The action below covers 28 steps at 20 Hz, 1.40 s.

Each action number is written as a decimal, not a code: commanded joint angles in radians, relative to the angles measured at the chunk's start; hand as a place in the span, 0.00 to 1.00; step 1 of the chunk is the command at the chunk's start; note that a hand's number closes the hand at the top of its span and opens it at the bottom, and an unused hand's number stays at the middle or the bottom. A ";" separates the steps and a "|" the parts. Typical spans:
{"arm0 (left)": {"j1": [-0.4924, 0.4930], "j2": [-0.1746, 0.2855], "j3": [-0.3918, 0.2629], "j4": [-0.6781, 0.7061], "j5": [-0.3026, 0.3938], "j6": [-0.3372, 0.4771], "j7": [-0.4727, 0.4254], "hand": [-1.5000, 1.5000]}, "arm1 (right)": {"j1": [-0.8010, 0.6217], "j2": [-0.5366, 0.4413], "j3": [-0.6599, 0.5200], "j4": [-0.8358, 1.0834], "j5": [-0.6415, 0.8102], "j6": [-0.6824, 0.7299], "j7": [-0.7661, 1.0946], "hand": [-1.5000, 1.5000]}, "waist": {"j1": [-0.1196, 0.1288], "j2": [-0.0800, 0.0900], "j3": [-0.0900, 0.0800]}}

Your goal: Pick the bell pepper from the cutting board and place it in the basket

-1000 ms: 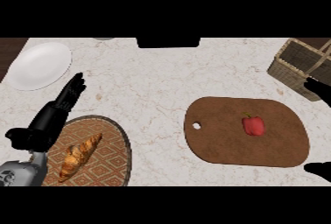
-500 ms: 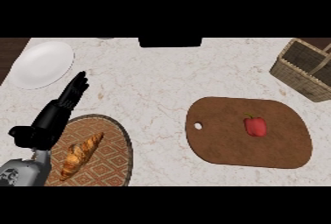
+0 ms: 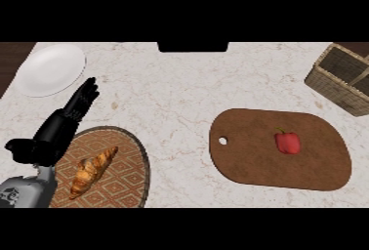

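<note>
**A:** Where is the bell pepper?

**B:** The bell pepper (image 3: 287,143) lies on the cutting board (image 3: 249,163), on the half nearer the counter's right edge and inside the board's rim on every side.

**A:** What does it look like?

**B:** It is bright red and blocky, a bit longer than it is wide from above. A short green stem points toward the counter's far edge. Nothing is touching it.

**A:** And the board?

**B:** It is a brown, rounded oblong with a small hole (image 3: 222,140) near its left end. It lies flat on the pale marbled counter (image 3: 180,88), in the right half.

**A:** The basket?

**B:** The basket (image 3: 337,90) is tan wicker, split into compartments. It sits at the far right corner, partly cut off by the view's edge and apart from the board. The pepper is not in it.

**A:** The hands?

**B:** Only the left hand (image 3: 56,131) shows, by the counter's left edge and well apart from the pepper. Its fingers (image 3: 84,96) are straight and close side by side, pointing toward the far edge, and they hold nothing. The right hand is out of view.

**A:** What else is on that side?

**B:** A white plate (image 3: 51,70) sits at the far left corner, just past the fingertips. A round patterned mat (image 3: 124,168) lies by the near edge with a croissant (image 3: 92,171) on it, and the hand covers the mat's left rim.
</note>
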<state>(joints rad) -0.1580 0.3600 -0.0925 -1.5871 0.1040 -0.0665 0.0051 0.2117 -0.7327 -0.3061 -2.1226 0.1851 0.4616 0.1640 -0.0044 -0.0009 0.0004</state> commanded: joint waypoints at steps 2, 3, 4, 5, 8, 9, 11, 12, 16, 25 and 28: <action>-0.030 -0.026 0.023 0.066 -0.016 -0.032 -0.022 0.50 | -0.092 0.103 0.072 0.121 0.104 -0.037 -0.056 0.00 | 0.005 0.002 0.000; -0.005 -0.003 0.041 0.013 0.001 -0.054 -0.002 0.50 | -0.059 0.142 0.117 0.109 0.174 -0.060 -0.099 0.00 | 0.006 0.001 0.000; -0.030 -0.014 0.040 0.000 0.011 -0.049 0.029 0.50 | -0.163 0.147 0.149 0.156 0.166 -0.077 -0.032 0.00 | 0.013 0.002 0.000; 0.017 -0.053 0.003 0.013 -0.044 -0.009 -0.041 0.50 | -0.080 0.194 0.166 0.191 0.249 -0.141 -0.148 0.00 | 0.009 0.002 0.000; -0.026 -0.013 0.059 0.075 -0.013 -0.081 -0.048 0.50 | -0.169 0.217 0.197 0.334 0.313 -0.181 -0.209 0.00 | 0.009 0.003 0.000; -0.020 -0.059 0.017 -0.009 -0.051 -0.020 0.019 0.50 | -0.088 0.259 0.218 0.269 0.350 -0.214 -0.219 0.00 | 0.004 0.001 0.000; 0.015 -0.069 0.039 0.041 -0.074 -0.052 -0.051 0.50 | -0.164 0.265 0.216 0.291 0.372 -0.176 -0.174 0.00 | 0.004 0.001 0.000; 0.013 -0.052 0.049 0.009 -0.061 -0.054 -0.016 0.50 | -0.189 0.277 0.223 0.407 0.407 -0.241 -0.254 0.00 | 0.008 0.001 0.000; -0.035 -0.080 0.083 0.112 -0.091 -0.074 -0.084 0.50 | -0.221 0.305 0.219 0.429 0.446 -0.234 -0.261 0.00 | 0.003 0.002 0.000; -0.023 -0.119 0.082 0.005 -0.126 -0.088 0.020 0.50 | -0.149 0.354 0.187 0.376 0.437 -0.209 -0.356 0.00 | 0.001 0.000 0.000; -0.047 -0.131 0.105 0.048 -0.130 -0.112 0.009 0.50 | -0.193 0.348 0.159 0.406 0.451 -0.181 -0.358 0.00 | 0.002 0.000 0.000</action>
<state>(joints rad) -0.1888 0.2491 0.0035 -1.5425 -0.0078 -0.1644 -0.0040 0.0085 -0.3996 -0.1344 -1.7035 0.6151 0.2616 -0.1788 -0.0016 -0.0002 0.0000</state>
